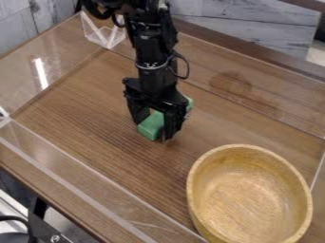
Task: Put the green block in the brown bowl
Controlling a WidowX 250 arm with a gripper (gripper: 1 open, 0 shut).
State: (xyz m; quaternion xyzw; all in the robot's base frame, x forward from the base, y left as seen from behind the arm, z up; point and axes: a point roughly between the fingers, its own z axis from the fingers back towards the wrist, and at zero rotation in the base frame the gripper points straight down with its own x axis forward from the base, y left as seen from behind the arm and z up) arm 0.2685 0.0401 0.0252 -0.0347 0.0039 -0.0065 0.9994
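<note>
The gripper (pixel 156 121) points straight down with its jaws spread wide and unclenched, the green block (pixel 152 124) lying on the table between them, the brown bowl (pixel 249 196) off to the lower right.

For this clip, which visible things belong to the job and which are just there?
Belongs to the job:
- green block, on the table between the open jaws
- brown bowl, holding nothing
- gripper, pointing down over the block

Just there:
- wooden table
- clear wall panels around the table
</note>
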